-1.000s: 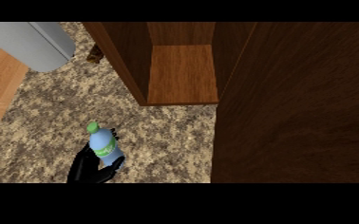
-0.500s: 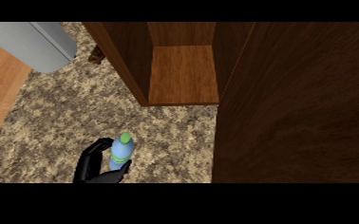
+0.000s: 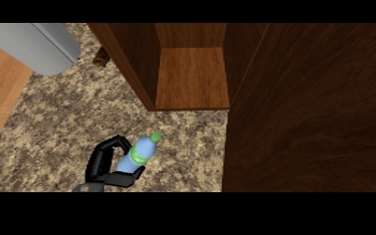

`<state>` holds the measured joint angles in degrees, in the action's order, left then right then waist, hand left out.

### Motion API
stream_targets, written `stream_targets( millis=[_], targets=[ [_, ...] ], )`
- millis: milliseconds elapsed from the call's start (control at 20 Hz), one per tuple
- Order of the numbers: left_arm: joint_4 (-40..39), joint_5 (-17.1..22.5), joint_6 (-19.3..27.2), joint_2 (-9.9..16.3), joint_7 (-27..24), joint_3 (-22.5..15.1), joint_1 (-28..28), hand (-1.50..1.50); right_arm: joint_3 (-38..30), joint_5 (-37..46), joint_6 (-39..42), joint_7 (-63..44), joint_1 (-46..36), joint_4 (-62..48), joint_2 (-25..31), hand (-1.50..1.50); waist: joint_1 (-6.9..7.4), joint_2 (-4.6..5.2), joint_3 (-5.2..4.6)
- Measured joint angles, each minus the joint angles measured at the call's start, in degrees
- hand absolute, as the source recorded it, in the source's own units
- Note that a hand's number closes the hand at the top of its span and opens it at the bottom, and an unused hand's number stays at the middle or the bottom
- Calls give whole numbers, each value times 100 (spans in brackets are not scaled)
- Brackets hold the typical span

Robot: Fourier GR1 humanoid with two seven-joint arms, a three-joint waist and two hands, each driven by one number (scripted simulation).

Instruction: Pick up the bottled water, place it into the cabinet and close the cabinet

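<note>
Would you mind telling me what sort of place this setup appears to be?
Most likely a kitchen: a speckled granite-look counter carries an open brown wooden cabinet, a grey metal appliance stands at the upper left, and a black hand holds a clear green-capped water bottle.

Pale blue bottle [image 3: 140,157] w/ green cap, black hand [image 3: 103,167], speckled tan counter [image 3: 51,124], brown wood cabinet [image 3: 294,104]
</note>
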<state>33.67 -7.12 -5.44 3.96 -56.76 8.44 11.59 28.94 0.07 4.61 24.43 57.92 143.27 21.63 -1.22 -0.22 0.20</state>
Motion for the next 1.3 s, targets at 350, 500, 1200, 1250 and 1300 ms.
stream_targets(
  millis=[350,500,1200,1250,1300],
  targets=[
    [361,230,-24,-293,473,-423,239,150,146,11,-180,58,23,-15,66,-150,42,2,-19],
    [671,644,121,-345,833,-859,353,150,147,10,-226,60,6,-20,118,-150,42,-3,-22],
    [1854,2388,2067,-393,2792,-2857,1347,150,-115,-55,-284,328,67,-28,380,-150,-57,13,-24],
    [1811,2505,2227,-394,2859,-2945,1489,150,-164,-65,-272,370,97,-26,404,-150,-74,17,-24],
    [1774,2600,2418,-394,2977,-3026,1683,150,-213,-74,-262,394,103,-27,421,-150,-92,21,-25]
  ],
)
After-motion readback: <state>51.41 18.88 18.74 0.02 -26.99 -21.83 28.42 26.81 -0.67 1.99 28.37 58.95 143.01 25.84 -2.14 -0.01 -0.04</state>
